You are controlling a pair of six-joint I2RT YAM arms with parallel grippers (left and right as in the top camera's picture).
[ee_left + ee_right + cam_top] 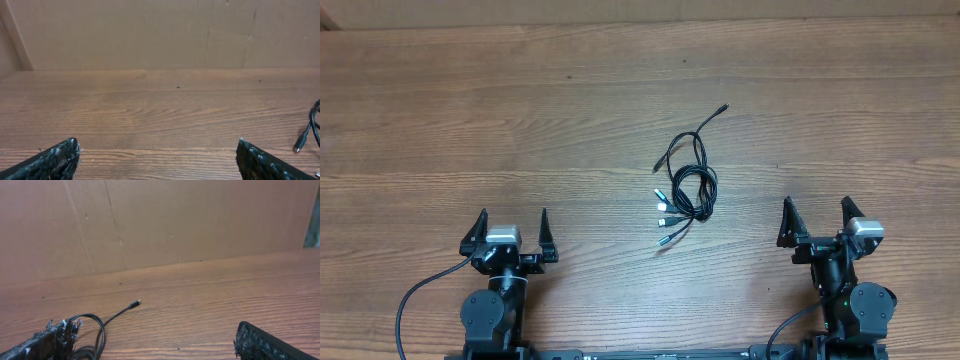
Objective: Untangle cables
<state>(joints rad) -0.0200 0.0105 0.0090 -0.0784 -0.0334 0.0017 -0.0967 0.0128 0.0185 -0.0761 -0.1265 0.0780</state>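
**Cables bunched centre-right, both pincers wide and empty**

Wood worktop (470, 120) carries one tangle. Left pincer (513, 220) and right pincer (816, 208) sit wide at the near edge, well apart from the cables (692, 185), which lie nearer the right. Best approach: pin the loop with one pincer, then draw a silver plug end (660, 208) out with the other.

Bare wood of the table (520, 120) ran ahead of the left gripper (512, 216) as far as the cardboard back wall (150, 30). The cables (686, 185) lay tangled mid-table between the arms, nearer the right gripper (816, 204), ahead and to its left. Open wood surrounded the tangle, giving approach from either side.
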